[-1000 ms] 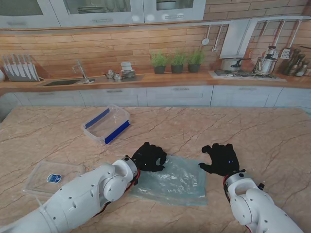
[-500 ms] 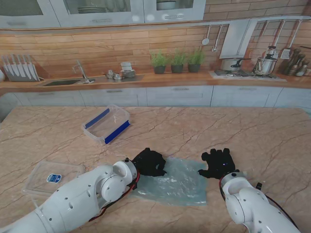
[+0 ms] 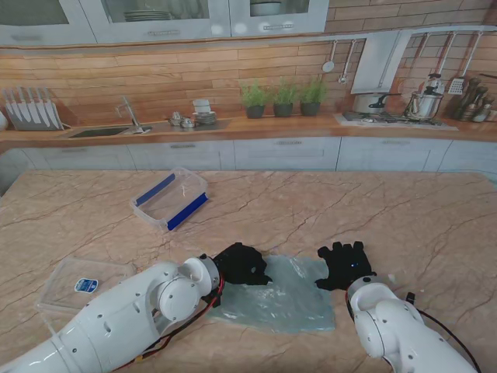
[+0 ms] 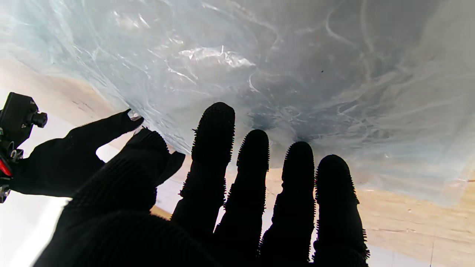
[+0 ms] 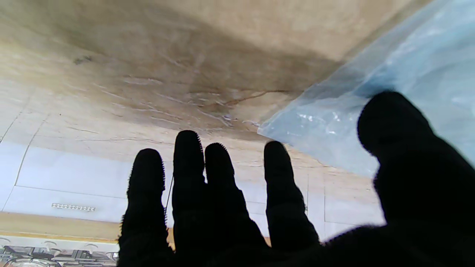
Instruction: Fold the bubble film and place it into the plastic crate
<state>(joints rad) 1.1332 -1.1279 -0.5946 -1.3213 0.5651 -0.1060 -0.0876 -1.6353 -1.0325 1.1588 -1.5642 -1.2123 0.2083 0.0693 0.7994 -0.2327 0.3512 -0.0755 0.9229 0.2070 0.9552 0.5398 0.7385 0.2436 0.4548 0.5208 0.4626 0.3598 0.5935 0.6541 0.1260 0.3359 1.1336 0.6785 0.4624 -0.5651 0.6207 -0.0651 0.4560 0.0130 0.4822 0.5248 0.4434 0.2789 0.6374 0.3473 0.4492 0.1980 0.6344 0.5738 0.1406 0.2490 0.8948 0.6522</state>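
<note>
Reaching with each open, empty robot hand (left (image 3: 242,264), right (image 3: 342,266)) for the unfolded pale-blue bubble film (image 3: 283,299); the blue-edged clear plastic crate (image 3: 171,200) waits.

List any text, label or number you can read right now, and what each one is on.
No text is legible.
Blue-and-white sticker on the clear lid, near left of the table: print too small to read.
Plastic crate with blue edges: no marking visible.
Bubble film: no print visible.
</note>
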